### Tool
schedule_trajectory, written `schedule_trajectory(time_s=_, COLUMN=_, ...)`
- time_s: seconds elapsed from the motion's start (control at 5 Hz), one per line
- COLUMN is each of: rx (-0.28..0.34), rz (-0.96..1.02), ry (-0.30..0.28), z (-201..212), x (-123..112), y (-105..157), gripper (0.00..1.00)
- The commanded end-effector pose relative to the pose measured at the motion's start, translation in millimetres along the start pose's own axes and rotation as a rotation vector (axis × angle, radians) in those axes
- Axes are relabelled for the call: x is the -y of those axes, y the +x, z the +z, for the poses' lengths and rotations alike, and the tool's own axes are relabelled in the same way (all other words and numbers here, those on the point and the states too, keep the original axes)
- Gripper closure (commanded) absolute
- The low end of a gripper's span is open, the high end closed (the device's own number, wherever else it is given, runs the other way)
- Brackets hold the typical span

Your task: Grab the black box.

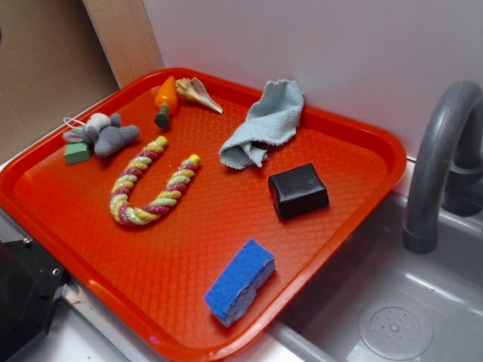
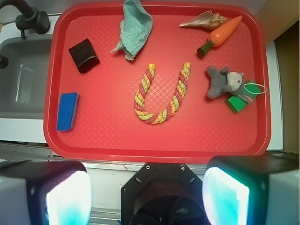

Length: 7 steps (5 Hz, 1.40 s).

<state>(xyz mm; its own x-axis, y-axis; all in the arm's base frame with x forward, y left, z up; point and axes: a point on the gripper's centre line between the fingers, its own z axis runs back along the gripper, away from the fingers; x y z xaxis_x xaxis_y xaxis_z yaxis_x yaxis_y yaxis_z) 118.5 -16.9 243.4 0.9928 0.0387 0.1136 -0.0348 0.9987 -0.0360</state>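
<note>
In the wrist view, going from left to right, a gray sink (image 2: 18, 75) is sitting beyond the left edge of the red tray (image 2: 154, 140), and the black box (image 2: 84, 55) is lying flat near the tray's far left corner, with the blue sponge (image 2: 67, 110) lying near the left edge just below it. A crumpled green cloth (image 2: 133, 26) is resting against the far edge, a striped rope (image 2: 161, 93) is curling in a U at the tray's middle, and a shell (image 2: 204, 19), a toy carrot (image 2: 220, 33), a gray stuffed mouse (image 2: 225, 82) and a green block (image 2: 241, 99) are crowding the right side. The gripper (image 2: 147, 197) is hanging outside the near edge with its two fingers spread wide apart and holding nothing. Nothing is touching the box, so the approach is looking clear: the arm is probably needing to travel toward the far left corner, turn the fingers to match the box's slanted sides, and descend squarely so the glossy faces are not slipping, staying off the sponge.
</note>
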Motion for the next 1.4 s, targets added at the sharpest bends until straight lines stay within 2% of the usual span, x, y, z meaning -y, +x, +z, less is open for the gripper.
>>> schedule_trajectory(time_s=0.0, rx=0.000, rz=0.000, ry=0.000, z=0, x=0, y=0, gripper=0.00)
schedule_trajectory(time_s=0.2, rx=0.026, rz=-0.062, ry=0.043, z=-26, x=14, y=47, gripper=0.00)
schedule_trajectory(time_s=0.6, rx=0.072, rz=-0.344, ry=0.051, z=-108, x=67, y=125, gripper=0.00)
schedule_trajectory(time_s=0.8, rx=0.045, rz=-0.425, ry=-0.010, z=-159, x=80, y=129, gripper=0.00)
schedule_trajectory(time_s=1.0, rx=0.033, rz=-0.435, ry=-0.089, z=-178, x=94, y=134, gripper=0.00)
schedule_trajectory(time_s=1.2, rx=0.004, rz=-0.488, ry=-0.139, z=-180, x=114, y=124, gripper=0.00)
